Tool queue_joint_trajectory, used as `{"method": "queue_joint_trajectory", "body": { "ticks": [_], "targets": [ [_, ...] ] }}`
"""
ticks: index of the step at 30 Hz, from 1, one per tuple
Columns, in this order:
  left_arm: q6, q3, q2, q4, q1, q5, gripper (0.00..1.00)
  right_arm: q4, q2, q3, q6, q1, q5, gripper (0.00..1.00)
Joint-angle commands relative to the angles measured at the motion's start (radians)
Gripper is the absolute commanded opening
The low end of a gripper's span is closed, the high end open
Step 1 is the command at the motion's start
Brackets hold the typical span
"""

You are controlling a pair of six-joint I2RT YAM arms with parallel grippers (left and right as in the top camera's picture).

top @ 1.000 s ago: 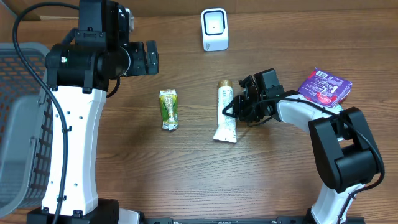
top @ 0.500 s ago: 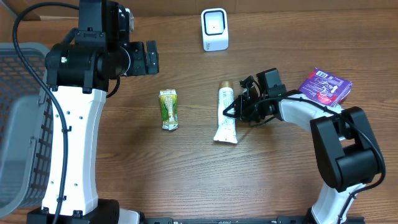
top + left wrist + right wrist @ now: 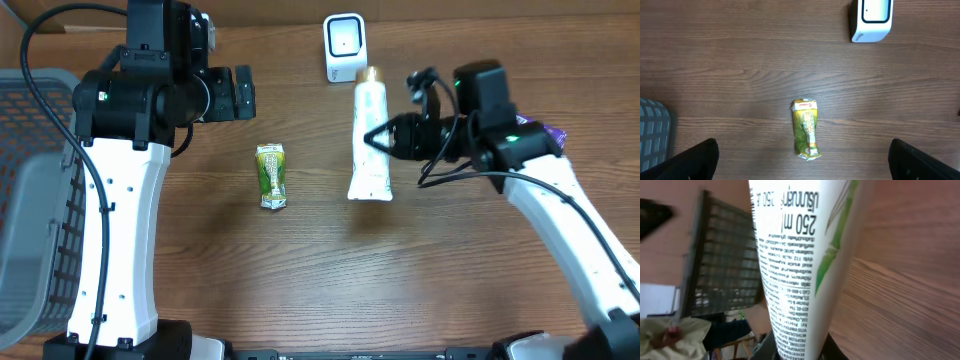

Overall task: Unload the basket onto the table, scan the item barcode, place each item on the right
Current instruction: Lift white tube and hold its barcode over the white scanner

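My right gripper is shut on a white tube with a gold cap and holds it up off the table. The cap end points at the white barcode scanner at the back. In the right wrist view the tube fills the frame, its small printed text facing the camera, with the dark fingers pressed on either side. I cannot make out a barcode. My left gripper hangs open high above a green snack packet, touching nothing.
A grey mesh basket stands at the left table edge. The green packet lies left of the tube. A purple packet peeks out behind the right arm. The scanner also shows in the left wrist view.
My right gripper has closed on the white tube, lifted it off the table and carried it toward the scanner. The left arm has not moved.
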Motion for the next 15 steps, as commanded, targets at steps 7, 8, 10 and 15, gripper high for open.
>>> {"method": "queue_joint_trajectory", "body": {
  "ticks": [7,8,10,15],
  "targets": [
    [0.008,0.009,0.002,0.004,-0.002,-0.005,0.99,-0.026,-0.084,0.138,-0.008,0.0,-0.16,0.04],
    [0.008,0.009,0.002,0.004,-0.002,-0.005,1.0,-0.026,-0.088,0.139,-0.008,0.0,-0.155,0.04],
    [0.008,0.009,0.002,0.004,-0.002,-0.005,1.0,-0.027,-0.092,0.139,-0.008,0.0,-0.139,0.04],
    [0.008,0.009,0.002,0.004,-0.002,-0.005,1.0,-0.028,-0.092,0.139,-0.008,0.005,-0.081,0.04]
  ]
}}
